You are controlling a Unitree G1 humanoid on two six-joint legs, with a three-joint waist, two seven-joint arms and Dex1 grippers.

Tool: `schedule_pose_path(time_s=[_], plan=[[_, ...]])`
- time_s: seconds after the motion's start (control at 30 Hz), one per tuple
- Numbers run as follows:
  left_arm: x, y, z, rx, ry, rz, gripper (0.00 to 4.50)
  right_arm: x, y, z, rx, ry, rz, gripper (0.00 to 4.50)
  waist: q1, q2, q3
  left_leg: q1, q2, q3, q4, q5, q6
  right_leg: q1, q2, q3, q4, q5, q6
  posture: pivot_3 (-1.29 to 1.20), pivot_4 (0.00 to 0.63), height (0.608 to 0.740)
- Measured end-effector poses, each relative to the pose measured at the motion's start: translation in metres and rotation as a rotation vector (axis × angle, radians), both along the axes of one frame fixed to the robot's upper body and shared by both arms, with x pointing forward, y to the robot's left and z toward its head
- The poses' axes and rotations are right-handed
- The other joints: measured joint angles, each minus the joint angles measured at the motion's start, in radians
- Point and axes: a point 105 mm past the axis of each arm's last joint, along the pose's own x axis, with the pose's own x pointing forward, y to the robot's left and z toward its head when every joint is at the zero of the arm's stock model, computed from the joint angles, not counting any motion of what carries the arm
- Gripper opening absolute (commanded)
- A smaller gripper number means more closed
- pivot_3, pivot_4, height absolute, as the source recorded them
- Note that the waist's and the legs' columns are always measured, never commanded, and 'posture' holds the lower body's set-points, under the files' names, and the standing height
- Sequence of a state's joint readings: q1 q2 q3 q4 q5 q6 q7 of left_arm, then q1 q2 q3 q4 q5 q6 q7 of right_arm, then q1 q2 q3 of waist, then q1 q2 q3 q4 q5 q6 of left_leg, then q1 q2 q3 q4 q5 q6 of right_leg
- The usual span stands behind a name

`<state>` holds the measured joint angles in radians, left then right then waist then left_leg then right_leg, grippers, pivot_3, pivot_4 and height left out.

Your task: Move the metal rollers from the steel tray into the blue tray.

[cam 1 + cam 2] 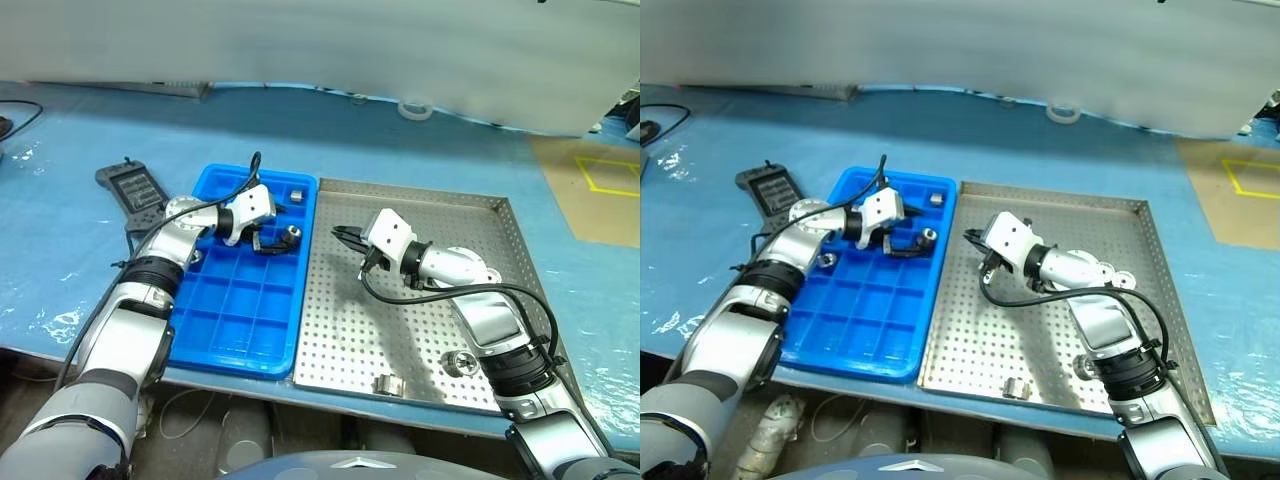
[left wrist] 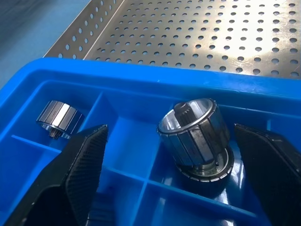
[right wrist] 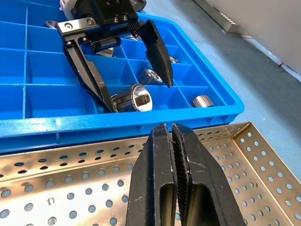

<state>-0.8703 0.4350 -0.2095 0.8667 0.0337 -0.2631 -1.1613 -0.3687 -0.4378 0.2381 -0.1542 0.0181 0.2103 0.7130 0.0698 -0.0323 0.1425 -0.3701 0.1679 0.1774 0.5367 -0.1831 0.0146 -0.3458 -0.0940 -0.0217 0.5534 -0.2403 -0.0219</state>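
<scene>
The blue tray (image 1: 232,318) lies left of the steel tray (image 1: 440,215), and the two touch. My left gripper (image 1: 279,241) hangs open over the blue tray's far right cells. A metal roller (image 2: 195,136) lies tilted in the tray between its fingers (image 2: 84,165), and neither finger touches it. Other rollers sit in cells nearby (image 2: 59,120), (image 3: 203,101). My right gripper (image 3: 171,136) is shut and empty over the steel tray's far left part, pointing at the blue tray. Two rollers (image 1: 460,362), (image 1: 388,384) rest near the steel tray's front edge.
A dark grey handheld controller (image 1: 130,187) lies left of the blue tray. A roll of tape (image 1: 415,108) sits at the back of the blue tabletop. The table's front edge runs just below both trays.
</scene>
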Motion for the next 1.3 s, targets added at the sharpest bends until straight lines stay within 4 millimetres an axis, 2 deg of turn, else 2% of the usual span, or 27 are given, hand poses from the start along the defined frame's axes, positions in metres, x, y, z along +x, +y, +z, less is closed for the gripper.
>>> schedule_pose_path(time_s=[0.33, 0.43, 0.5, 0.63, 0.7, 0.8, 1.17, 1.3], plan=[[0.003, -0.010, -0.006, -0.031, 0.017, 0.037, 4.48, 0.001, -0.001, -0.001, -0.002, 0.008, -0.010, 0.08, 0.003, 0.000, 0.000, 0.001, 0.000, 0.000, 0.002, 0.000, 0.000, 0.003, -0.001, 0.000, 0.000, 0.000, 0.000, -0.09, 0.150, 0.740], [0.003, -0.009, -0.010, -0.031, 0.035, 0.045, 3.85, 0.001, -0.002, -0.002, -0.001, 0.009, -0.016, 0.08, 0.003, 0.000, 0.000, 0.001, 0.000, 0.000, 0.003, 0.000, 0.000, 0.003, -0.001, 0.000, 0.000, 0.000, 0.000, -0.09, 0.150, 0.740], [0.002, -0.009, -0.013, -0.025, 0.047, 0.049, 3.22, 0.001, -0.002, -0.002, -0.001, 0.011, -0.018, 0.08, 0.002, 0.000, 0.000, 0.001, 0.000, 0.000, 0.003, 0.000, 0.000, 0.003, -0.001, 0.000, 0.000, 0.000, 0.000, -0.09, 0.150, 0.740], [0.002, -0.010, -0.015, -0.018, 0.057, 0.049, 3.22, 0.001, -0.003, -0.003, -0.002, 0.013, -0.020, 0.08, 0.001, 0.000, 0.000, 0.002, 0.000, 0.000, 0.003, 0.000, 0.000, 0.003, -0.001, 0.000, 0.000, 0.000, 0.000, -0.09, 0.150, 0.740], [0.001, -0.010, -0.016, -0.020, 0.066, 0.045, 2.88, 0.001, -0.003, -0.003, -0.003, 0.013, -0.021, 0.08, 0.000, 0.000, 0.000, 0.002, 0.000, 0.000, 0.003, 0.000, 0.000, 0.003, -0.001, 0.000, 0.000, 0.000, 0.000, -0.09, 0.150, 0.740], [-0.001, -0.011, -0.016, -0.023, 0.072, 0.035, 2.04, 0.001, -0.003, -0.003, -0.002, 0.012, -0.021, 0.08, 0.000, 0.000, -0.001, 0.002, 0.000, 0.000, 0.002, 0.000, 0.000, 0.003, -0.001, 0.000, 0.000, 0.000, 0.000, -0.09, 0.150, 0.740], [0.001, -0.011, -0.013, -0.072, 0.091, 0.060, 1.90, 0.001, -0.003, -0.003, -0.002, 0.010, -0.025, 0.08, 0.001, 0.000, -0.001, 0.002, 0.000, 0.000, 0.002, 0.000, 0.000, 0.002, -0.001, 0.001, -0.001, 0.000, 0.000, -0.08, 0.150, 0.740], [0.003, -0.013, -0.009, -0.183, 0.169, 0.106, 1.90, 0.001, -0.003, -0.003, -0.002, 0.009, -0.024, 0.08, 0.005, 0.000, 0.000, 0.000, 0.000, 0.000, 0.002, 0.000, 0.000, 0.001, -0.001, 0.001, -0.001, 0.000, 0.000, -0.08, 0.150, 0.740]])
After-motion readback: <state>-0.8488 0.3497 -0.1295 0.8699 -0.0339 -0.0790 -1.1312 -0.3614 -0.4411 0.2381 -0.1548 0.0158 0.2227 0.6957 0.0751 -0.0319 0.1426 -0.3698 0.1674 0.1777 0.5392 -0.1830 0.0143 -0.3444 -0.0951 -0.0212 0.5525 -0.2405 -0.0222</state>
